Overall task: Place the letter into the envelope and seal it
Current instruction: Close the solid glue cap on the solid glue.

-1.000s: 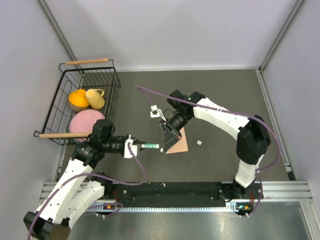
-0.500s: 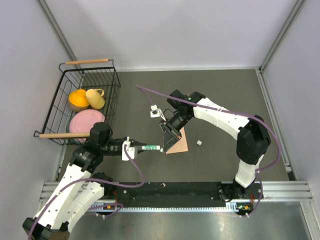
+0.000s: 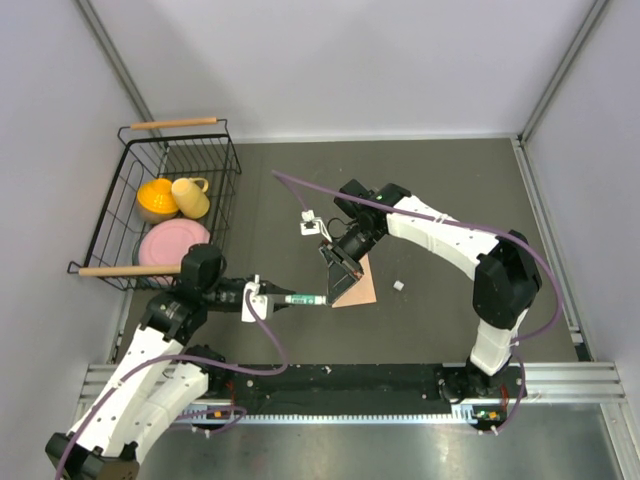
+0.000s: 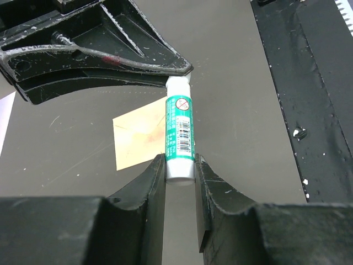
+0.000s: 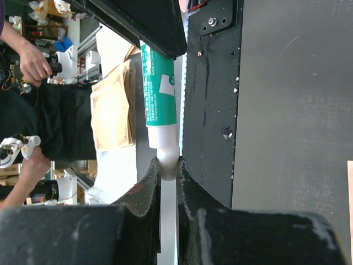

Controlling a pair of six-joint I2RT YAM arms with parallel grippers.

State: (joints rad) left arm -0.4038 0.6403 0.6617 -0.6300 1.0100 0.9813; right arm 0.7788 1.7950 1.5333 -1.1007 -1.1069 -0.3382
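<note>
Right gripper (image 5: 168, 163) has its two black fingers (image 5: 138, 210) pinched tight on the narrow white end of a glue stick (image 5: 159, 94). The stick is green and white with small print along it, and its far end disappears under a black piece (image 5: 149, 22) at the top of the frame. Just right of the glue stick there's a black rail (image 5: 209, 83) with a couple of screws, then the dark grey counter (image 5: 292, 110). A thin peach sliver (image 5: 349, 210) peeks in well right of the glue stick, no idea what it is. Left of the glue stick is a stack of tan paper (image 5: 113, 110), and further out one hand (image 5: 34, 62) gripping something, plus another hand (image 5: 36, 160) lower down.
</note>
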